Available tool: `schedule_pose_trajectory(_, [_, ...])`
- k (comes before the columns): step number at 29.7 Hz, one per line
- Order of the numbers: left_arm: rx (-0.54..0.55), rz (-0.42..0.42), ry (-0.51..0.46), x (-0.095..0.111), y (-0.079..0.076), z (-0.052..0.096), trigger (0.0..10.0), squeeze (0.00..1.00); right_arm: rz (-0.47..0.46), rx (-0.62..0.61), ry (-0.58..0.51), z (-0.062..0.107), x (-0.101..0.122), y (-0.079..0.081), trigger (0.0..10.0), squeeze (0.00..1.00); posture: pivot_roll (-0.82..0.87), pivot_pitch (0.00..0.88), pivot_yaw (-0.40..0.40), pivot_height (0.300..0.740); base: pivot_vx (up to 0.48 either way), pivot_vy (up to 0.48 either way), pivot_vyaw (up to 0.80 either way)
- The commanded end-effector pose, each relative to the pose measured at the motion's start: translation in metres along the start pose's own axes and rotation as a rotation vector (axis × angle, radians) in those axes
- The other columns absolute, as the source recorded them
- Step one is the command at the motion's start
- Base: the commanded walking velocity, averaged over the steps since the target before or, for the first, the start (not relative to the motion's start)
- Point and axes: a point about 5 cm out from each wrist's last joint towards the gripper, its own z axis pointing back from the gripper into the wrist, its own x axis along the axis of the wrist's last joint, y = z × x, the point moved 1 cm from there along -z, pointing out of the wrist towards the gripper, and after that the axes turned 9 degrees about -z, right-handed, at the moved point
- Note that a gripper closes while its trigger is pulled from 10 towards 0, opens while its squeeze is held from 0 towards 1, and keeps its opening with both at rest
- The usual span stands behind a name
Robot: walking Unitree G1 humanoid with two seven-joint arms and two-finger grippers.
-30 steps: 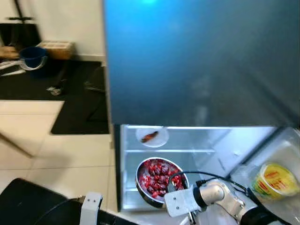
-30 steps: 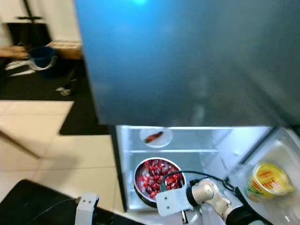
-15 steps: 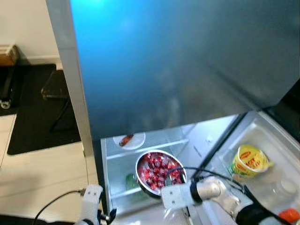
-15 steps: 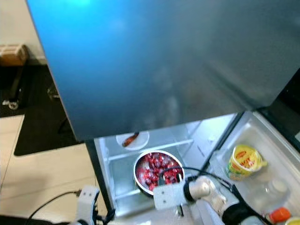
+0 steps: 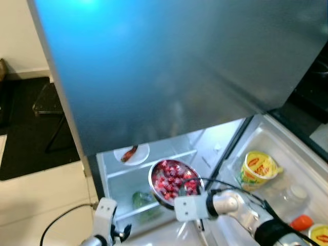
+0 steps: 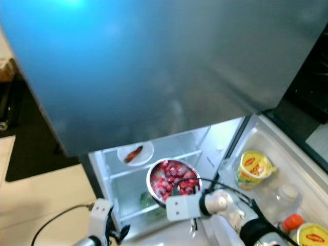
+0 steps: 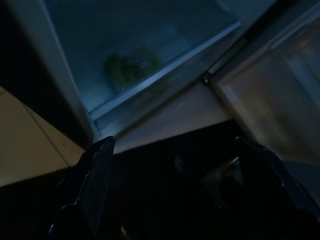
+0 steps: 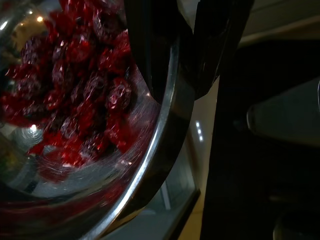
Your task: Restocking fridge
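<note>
A steel bowl of red-wrapped candies (image 5: 173,182) hangs in front of the open lower fridge compartment (image 5: 154,169), level with its glass shelf. My right gripper (image 8: 175,75) is shut on the bowl's rim, one black finger (image 8: 150,50) inside among the candies and one outside. Low at the fridge's left corner, my left gripper (image 7: 175,165) is open and holds nothing. It faces the bottom drawer, where a green vegetable (image 7: 130,67) lies.
A white plate with a brown piece of food (image 5: 131,153) sits on the upper shelf. The open door's shelf (image 5: 287,169) on the right holds a yellow tub (image 5: 257,168), a clear bottle (image 5: 292,195) and an orange-capped bottle (image 5: 301,222). The closed upper door (image 5: 169,66) looms overhead.
The whole view has swung to the right, bringing more of the door shelf into sight. The bowl stays held in my right gripper by the fridge shelf.
</note>
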Motion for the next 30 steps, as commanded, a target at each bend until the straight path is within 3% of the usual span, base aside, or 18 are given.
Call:
schedule_pose_trajectory(1, [-0.020, -0.015, 0.019, -0.005, -0.006, 0.001, 10.0, 0.00, 0.021, -0.038, -0.026, -0.001, 0.008, -0.008, 10.0, 0.00, -0.03, 0.000, -0.051, 0.740, 0.000, 0.000, 0.00])
schedule_pose_trajectory(10, [-0.030, -0.057, 0.012, 0.000, -0.007, -0.002, 10.0, 0.00, 0.005, -0.097, -0.011, -0.003, 0.006, -0.012, 10.0, 0.00, -0.04, 0.000, -0.048, 0.740, 0.000, 0.000, 0.00])
schedule_pose_trajectory(16, [-0.072, -0.093, -0.055, 0.015, -0.012, -0.007, 10.0, 0.00, -0.043, -0.158, 0.046, -0.003, -0.006, -0.017, 10.0, 0.00, -0.04, 0.000, -0.048, 0.740, 0.000, 0.000, 0.00])
schedule_pose_trajectory(20, [-0.121, -0.145, -0.089, 0.022, -0.018, -0.010, 10.0, 0.00, -0.058, -0.143, 0.092, -0.001, -0.014, -0.015, 10.0, 0.00, -0.03, 0.000, -0.047, 0.740, 0.000, 0.000, 0.00])
schedule_pose_trajectory(21, [-0.153, -0.206, -0.120, 0.029, -0.023, -0.012, 10.0, 0.00, -0.062, -0.138, 0.132, 0.001, -0.022, -0.013, 10.0, 0.00, -0.03, 0.000, -0.045, 0.740, 0.000, 0.000, 0.00])
schedule_pose_trajectory(23, [-0.174, -0.252, -0.153, 0.036, -0.027, -0.013, 10.0, 0.00, -0.063, -0.139, 0.158, 0.003, -0.027, -0.013, 10.0, 0.00, -0.03, 0.000, -0.045, 0.740, 0.000, 0.000, 0.00])
schedule_pose_trajectory(30, [-0.226, -0.357, -0.277, 0.060, -0.039, -0.017, 10.0, 0.00, -0.108, -0.205, 0.179, 0.006, -0.034, -0.020, 10.0, 0.00, -0.03, 0.000, -0.038, 0.740, 0.000, 0.000, 0.00])
